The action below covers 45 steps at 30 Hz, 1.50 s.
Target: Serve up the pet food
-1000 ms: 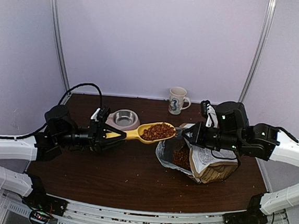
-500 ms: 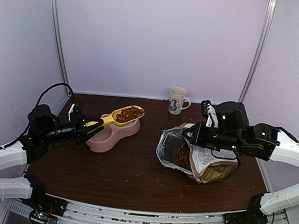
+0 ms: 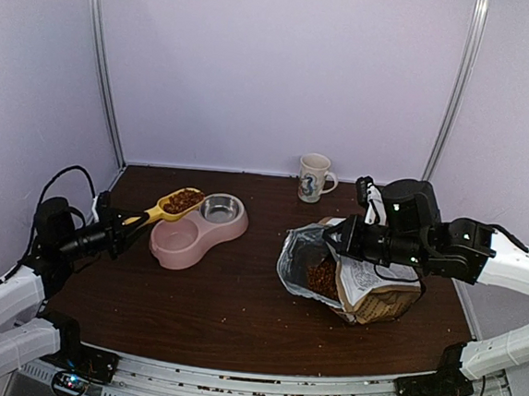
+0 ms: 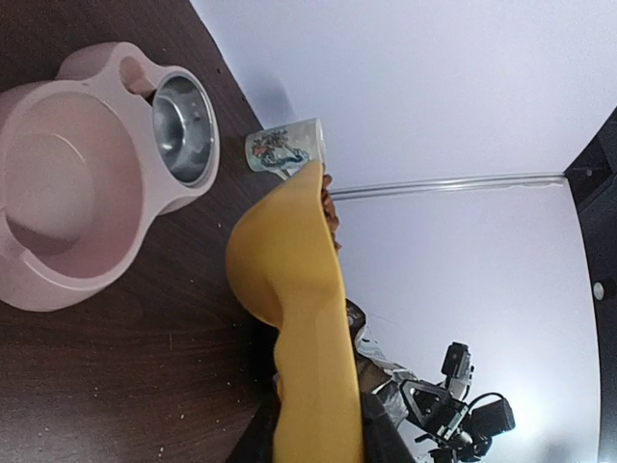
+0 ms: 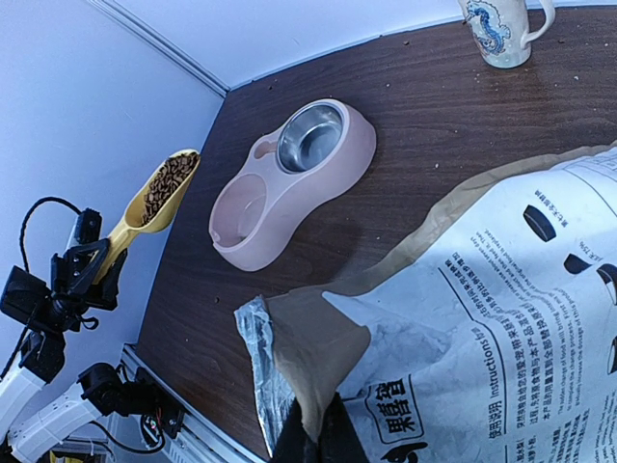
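Your left claw point(image 3: 125, 223): clenched on the handle of the yellow scoop point(image 3: 164, 209), drawn back left since it hung by the bag point(image 3: 376, 296). Pet food point(image 3: 185, 199): heaped in the scoop, raised near the pink bowl point(image 3: 186, 249). Your right claw point(image 3: 329, 238): unchanged, pinching the bag's edge.

Left gripper point(image 3: 123, 226) holds yellow plastic scoop point(image 3: 160, 210) of reddish-brown kibble point(image 3: 185, 199) beside pink double bowl point(image 3: 178, 248); right gripper point(image 3: 331, 239) clamps tan printed bag point(image 3: 378, 297).

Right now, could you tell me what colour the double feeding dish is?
The dish is pale pink; right wrist view.
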Each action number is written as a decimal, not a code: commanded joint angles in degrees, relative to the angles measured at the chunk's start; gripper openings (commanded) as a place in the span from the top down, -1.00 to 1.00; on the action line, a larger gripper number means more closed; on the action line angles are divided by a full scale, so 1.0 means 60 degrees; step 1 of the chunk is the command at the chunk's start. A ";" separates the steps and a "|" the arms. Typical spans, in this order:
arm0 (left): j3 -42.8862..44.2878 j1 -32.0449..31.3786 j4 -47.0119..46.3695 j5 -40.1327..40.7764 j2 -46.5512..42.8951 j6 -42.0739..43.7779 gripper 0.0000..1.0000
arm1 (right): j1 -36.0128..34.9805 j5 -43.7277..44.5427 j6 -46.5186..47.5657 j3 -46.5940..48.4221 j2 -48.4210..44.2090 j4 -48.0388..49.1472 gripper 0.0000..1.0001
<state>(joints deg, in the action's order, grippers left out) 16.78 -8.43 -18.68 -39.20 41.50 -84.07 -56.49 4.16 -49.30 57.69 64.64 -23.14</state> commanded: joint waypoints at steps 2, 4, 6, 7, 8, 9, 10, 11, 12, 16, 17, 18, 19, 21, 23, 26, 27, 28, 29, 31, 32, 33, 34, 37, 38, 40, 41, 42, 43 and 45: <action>-0.0399 0.0601 -0.0359 -0.0136 -0.0342 0.0331 1.00 | 0.0090 0.0477 0.0174 0.0265 -0.0238 0.0502 1.00; -0.0499 0.0641 -0.0274 -0.0076 -0.0380 0.0395 1.00 | 0.0109 0.0463 0.0184 0.0284 -0.0227 0.0511 1.00; -0.0646 0.0763 -0.0260 -0.0101 -0.0390 0.0402 1.00 | 0.0109 0.0435 0.0196 0.0295 -0.0201 0.0525 1.00; -0.0731 0.0857 -0.0249 -0.0115 -0.0415 0.0433 1.00 | 0.0109 0.0425 0.0206 0.0314 -0.0198 0.0517 1.00; -0.0791 0.0950 -0.0164 -0.0106 -0.0451 0.0475 1.00 | 0.0116 0.0420 0.0215 0.0316 -0.0198 0.0516 1.00; -0.0844 0.1025 -0.0045 -0.0083 -0.0507 0.0559 1.00 | 0.0126 0.0419 0.0218 0.0307 -0.0197 0.0516 1.00; -0.0867 0.1115 0.0125 -0.0032 -0.0568 0.0663 1.00 | 0.0122 0.0419 0.0218 0.0310 -0.0205 0.0516 1.00; -0.0889 0.1185 0.0300 0.0011 -0.0648 0.0764 1.00 | 0.0122 0.0412 0.0226 0.0306 -0.0211 0.0512 1.00; -0.0906 0.1279 0.0482 0.0071 -0.0714 0.0864 1.00 | 0.0127 0.0418 0.0230 0.0295 -0.0223 0.0494 1.00; -0.0950 0.1431 0.0964 0.0197 -0.0858 0.1151 1.00 | 0.0130 0.0434 0.0222 0.0244 -0.0265 0.0501 1.00; -0.0952 0.1433 0.1055 0.0219 -0.0865 0.1208 1.00 | 0.0143 0.0434 0.0219 0.0225 -0.0270 0.0501 1.00; -0.0945 0.1430 0.1198 0.0262 -0.0877 0.1290 1.00 | 0.0142 0.0434 0.0226 0.0221 -0.0278 0.0501 1.00; -0.0924 0.1446 0.1365 0.0295 -0.0891 0.1390 1.00 | 0.0152 0.0430 0.0221 0.0220 -0.0270 0.0494 1.00; -0.0880 0.1445 0.1701 0.0395 -0.0923 0.1566 1.00 | 0.0157 0.0434 0.0224 0.0223 -0.0284 0.0500 1.00; -0.0866 0.1469 0.1922 0.0457 -0.0939 0.1678 1.00 | 0.0152 0.0427 0.0212 0.0221 -0.0305 0.0501 1.00; -0.0861 0.1510 0.2121 0.0532 -0.0914 0.1775 1.00 | 0.0145 0.0420 0.0216 0.0203 -0.0313 0.0501 1.00; -0.0840 0.1531 0.2178 0.0561 -0.0903 0.1786 1.00 | 0.0156 0.0419 0.0218 0.0212 -0.0314 0.0498 1.00; -0.0823 0.1536 0.2231 0.0583 -0.0889 0.1806 1.00 | 0.0151 0.0419 0.0211 0.0203 -0.0313 0.0488 1.00; -0.0806 0.1536 0.2283 0.0606 -0.0863 0.1828 1.00 | 0.0155 0.0419 0.0227 0.0191 -0.0327 0.0483 1.00; -0.0705 0.1536 0.2434 0.0650 -0.0807 0.1918 1.00 | 0.0149 0.0424 0.0218 0.0181 -0.0329 0.0478 1.00; -0.0647 0.1534 0.2604 0.0676 -0.0773 0.1957 1.00 | 0.0156 0.0433 0.0218 0.0162 -0.0329 0.0478 1.00; -0.0597 0.1530 0.2698 0.0687 -0.0708 0.1969 1.00 | 0.0157 0.0434 0.0218 0.0167 -0.0331 0.0477 1.00; -0.0560 0.1549 0.2729 0.0681 -0.0630 0.1964 1.00 | 0.0150 0.0434 0.0226 0.0170 -0.0330 0.0473 1.00; -0.0508 0.1552 0.2731 0.0652 -0.0393 0.2260 1.00 | 0.0154 0.0434 0.0229 0.0178 -0.0331 0.0465 1.00; -0.0474 0.1558 0.2719 0.0651 -0.0325 0.2276 1.00 | 0.0157 0.0434 0.0233 0.0178 -0.0329 0.0460 1.00; -0.0376 0.1564 0.2748 0.0641 -0.0226 0.2345 1.00 | 0.0155 0.0461 0.0246 0.0182 -0.0329 0.0431 1.00; -0.0303 0.1563 0.2840 0.0644 -0.0171 0.2415 1.00 | 0.0166 0.0474 0.0247 0.0182 -0.0329 0.0429 1.00; -0.0175 0.1565 0.2962 0.0645 -0.0098 0.2516 1.00 | 0.0171 0.0470 0.0248 0.0171 -0.0329 0.0425 1.00; -0.0161 0.1558 0.3088 0.0647 -0.0047 0.2625 1.00 | 0.0168 0.0477 0.0259 0.0179 -0.0316 0.0408 1.00; 0.0223 0.1565 0.3299 0.0645 0.0059 0.2825 1.00 | 0.0161 0.0492 0.0262 0.0177 -0.0311 0.0400 1.00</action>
<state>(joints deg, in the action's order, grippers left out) 13.74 0.38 0.71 -35.53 40.97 -70.76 -56.07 4.21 -48.84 57.71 64.38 -23.24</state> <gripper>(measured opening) 0.230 0.020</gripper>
